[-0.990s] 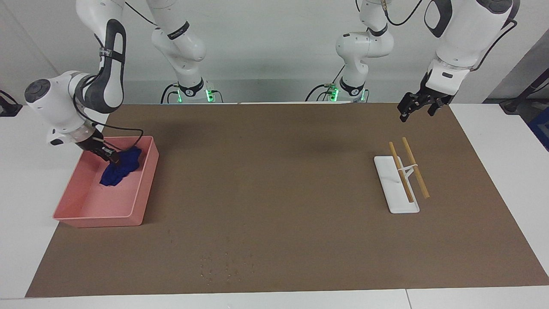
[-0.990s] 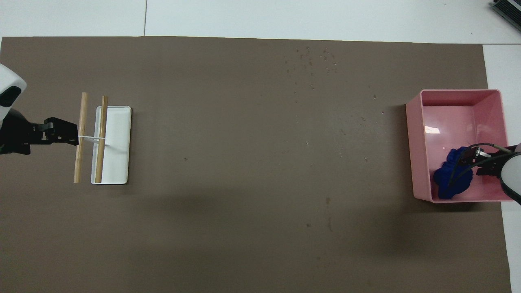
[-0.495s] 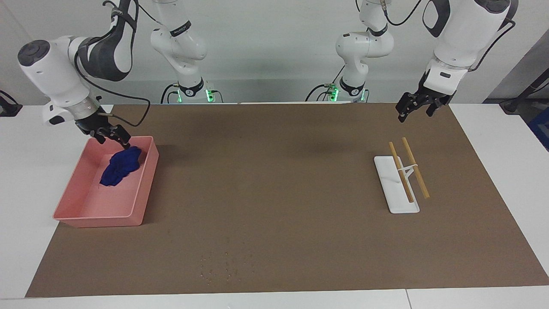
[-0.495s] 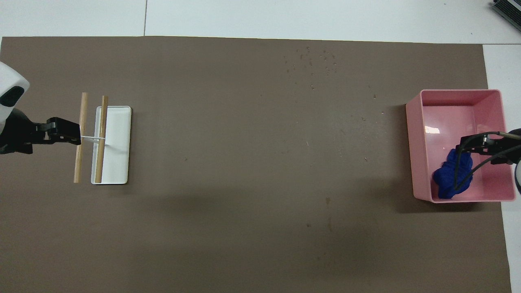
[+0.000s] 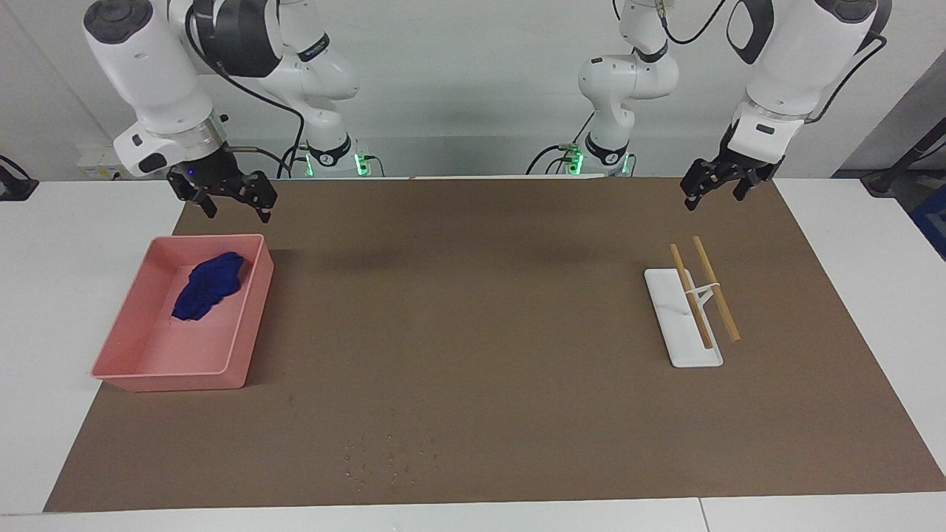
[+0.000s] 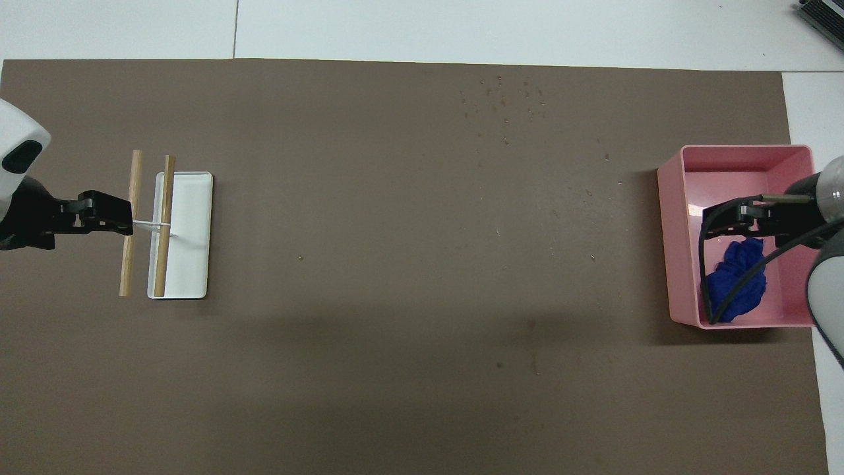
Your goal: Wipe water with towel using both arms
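Vs 1 s ago: right gripper point(image 5: 229, 196) was down in the pink bin point(image 5: 251, 325) w/ fingers at the blue towel point(image 5: 209, 284); now it's lifted clear, hanging in the air over the mat edge at the bin's robot-side end, fingers spread apart & holding nothing. Towel stayed in the bin, same crumpled heap, in the half nearer the robots. In the overhead view the gripper point(image 6: 725, 221) covers part of the bin interior, black cable looping across the towel point(image 6: 738, 280). Left gripper point(image 5: 720, 185) barely shifted, waits in the air toward the left arm's end of the table, over the mat near the rack; fingers look parted, empty.

Near to far from the robots: both grippers up by the mat's robot-side edge; then bin w/ towel at the right arm's end and, at the left arm's end, a white tray point(image 5: 676, 325) w/ two wooden sticks point(image 5: 715, 288) on a small white stand, unchanged. Farthest from the robots: the water point(image 5: 388, 458), faint droplet specks scattered on the brown mat point(image 5: 473, 310), well apart from the towel, looks untouched; same cluster in overhead point(image 6: 504, 99).

Writing: small dark band w/ lettering on the right arm's point(image 5: 148, 59) upper link, too small to read. No other labels legible.
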Motion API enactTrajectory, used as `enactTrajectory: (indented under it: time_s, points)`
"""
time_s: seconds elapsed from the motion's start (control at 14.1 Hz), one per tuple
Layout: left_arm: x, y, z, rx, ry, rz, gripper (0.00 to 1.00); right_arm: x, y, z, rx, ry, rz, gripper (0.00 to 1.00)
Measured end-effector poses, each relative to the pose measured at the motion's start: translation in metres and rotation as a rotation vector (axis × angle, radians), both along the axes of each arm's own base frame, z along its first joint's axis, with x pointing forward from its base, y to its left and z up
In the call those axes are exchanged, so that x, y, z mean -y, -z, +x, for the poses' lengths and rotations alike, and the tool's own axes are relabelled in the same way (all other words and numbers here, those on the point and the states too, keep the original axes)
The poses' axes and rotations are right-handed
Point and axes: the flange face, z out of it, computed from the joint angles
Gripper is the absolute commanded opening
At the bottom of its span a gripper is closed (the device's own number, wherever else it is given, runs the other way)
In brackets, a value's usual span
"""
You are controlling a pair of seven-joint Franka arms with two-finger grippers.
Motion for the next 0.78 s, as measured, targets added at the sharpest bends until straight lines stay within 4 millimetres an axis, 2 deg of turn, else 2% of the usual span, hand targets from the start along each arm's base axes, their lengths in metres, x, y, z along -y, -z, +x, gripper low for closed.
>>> enactTrajectory:
  time_s: [0.14,0.28,0.78]
  points:
    - [0.0,0.0,0.0,0.0,0.0,0.0,1.0,-0.015,-0.027,0.004,0.001,0.013,0.001,1.0]
    - [0.0,0.0,0.0,0.0,0.0,0.0,1.0,-0.015,-0.042,0.008,0.016,0.016,0.004,1.0]
    - [0.0,0.0,0.0,-0.001,-0.004,-0.01,1.0,-0.011,-0.035,0.004,-0.027,0.024,0.002,1.0]
